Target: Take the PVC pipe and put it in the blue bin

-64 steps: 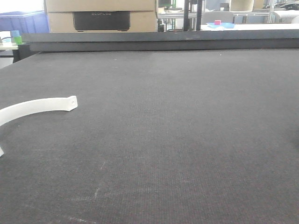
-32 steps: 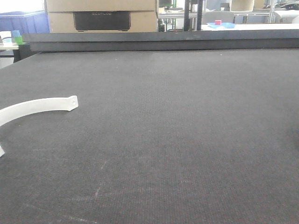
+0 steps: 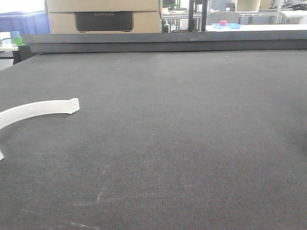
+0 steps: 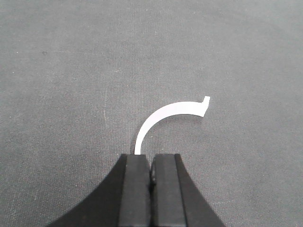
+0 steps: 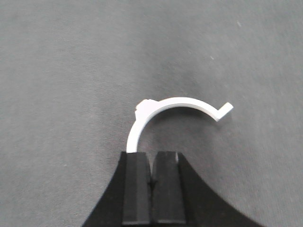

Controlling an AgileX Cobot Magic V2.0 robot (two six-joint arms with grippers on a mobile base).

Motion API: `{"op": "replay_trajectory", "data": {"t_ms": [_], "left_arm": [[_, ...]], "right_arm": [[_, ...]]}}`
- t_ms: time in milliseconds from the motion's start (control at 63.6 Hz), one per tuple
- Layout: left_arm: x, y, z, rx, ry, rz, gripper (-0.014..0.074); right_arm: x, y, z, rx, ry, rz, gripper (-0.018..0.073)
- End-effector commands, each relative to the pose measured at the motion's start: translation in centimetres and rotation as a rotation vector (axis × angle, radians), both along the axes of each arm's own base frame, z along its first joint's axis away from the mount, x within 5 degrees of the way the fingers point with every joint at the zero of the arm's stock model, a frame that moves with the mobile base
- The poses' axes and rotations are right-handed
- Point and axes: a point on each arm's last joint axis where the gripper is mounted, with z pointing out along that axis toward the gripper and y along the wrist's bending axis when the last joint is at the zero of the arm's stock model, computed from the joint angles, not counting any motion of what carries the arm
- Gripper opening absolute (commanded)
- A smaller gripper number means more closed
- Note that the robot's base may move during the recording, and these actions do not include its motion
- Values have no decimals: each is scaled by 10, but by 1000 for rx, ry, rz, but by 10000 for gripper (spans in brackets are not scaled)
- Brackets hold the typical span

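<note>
At the left wrist, my left jaws are pressed together with nothing between the two black fingers [image 4: 135,189]. A white curved strip [image 4: 163,112] rises from just behind the left finger and sweeps right to a small hooked end, over the dark table [image 4: 71,71]. I cannot tell whether it touches the cloth.

On the right wrist, my right jaws are closed the same way, black fingers [image 5: 136,189] touching and gripping nothing. A white arc [image 5: 175,101] curves up from behind the left finger and ends in a short bent tab on the right.

From the front camera I see the table [image 3: 182,143] running back to a raised dark edge. A white curved piece [image 3: 38,108] with a small hole near its tip comes in from the left edge. I cannot find the PVC pipe in any of my views. Beyond the far left corner stands a blue bin [image 3: 24,21], beside a cardboard box [image 3: 103,5]. Whether that is the target bin I cannot tell. Far back on the right, a pink cube [image 3: 223,22] sits on a blue tray [image 3: 232,26].
</note>
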Motion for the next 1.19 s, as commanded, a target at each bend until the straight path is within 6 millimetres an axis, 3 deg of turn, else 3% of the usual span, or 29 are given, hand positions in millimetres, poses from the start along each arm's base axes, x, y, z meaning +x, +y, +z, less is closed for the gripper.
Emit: {"op": "replay_trajectory", "data": {"t_ms": [0, 189, 393, 456, 613, 660, 911, 1178], "left_arm": [[0, 0, 2, -17, -11, 5, -111], [0, 0, 2, -17, -11, 5, -111], [0, -1, 2, -19, -7, 5, -111], [0, -1, 2, -19, -2, 4, -111], [-1, -1, 1, -19, 7, 3, -111], [-1, -1, 1, -19, 7, 3, -111], [-1, -1, 1, -19, 13, 2, -111], [-1, -1, 1, -19, 13, 2, -111]], "right_arm": [[10, 3, -5, -6, 66, -15, -146], [30, 29, -25, -11, 142, 52, -146], [53, 33, -54, -14, 231, 58, -120], [59, 33, -64, -15, 270, 58, -64], [73, 34, -83, -18, 338, 58, 208], [78, 35, -86, -18, 336, 58, 238], [95, 33, -113, 3, 403, 36, 170], [101, 34, -121, 53, 437, 13, 171]]}}
